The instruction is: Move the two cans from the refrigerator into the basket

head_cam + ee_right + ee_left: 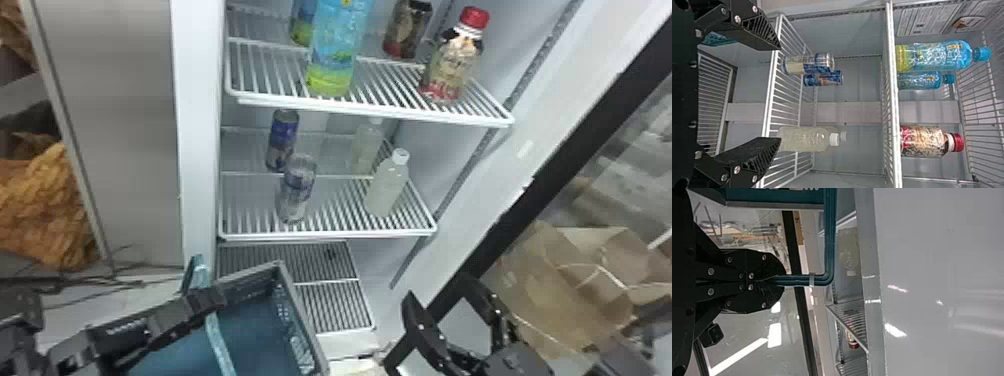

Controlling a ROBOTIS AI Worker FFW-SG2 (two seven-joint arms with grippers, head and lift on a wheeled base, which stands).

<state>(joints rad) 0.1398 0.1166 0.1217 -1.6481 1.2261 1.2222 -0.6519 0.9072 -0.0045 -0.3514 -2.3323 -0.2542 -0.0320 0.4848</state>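
Facing 2 blue-silver, seemingly metal cans (297,190), the right gripper (439,287) gapes empty; the left gripper (207,300) pinches a smooth teal handle (219,345).

Our left arm (67,352) comes in at the lower left of the head view, and our left tool (206,299) has its two fingers pinched together. Our right arm (520,362) comes in from the bottom edge, with our right tool (437,288) pointing forward, its two fingers spread wide apart.
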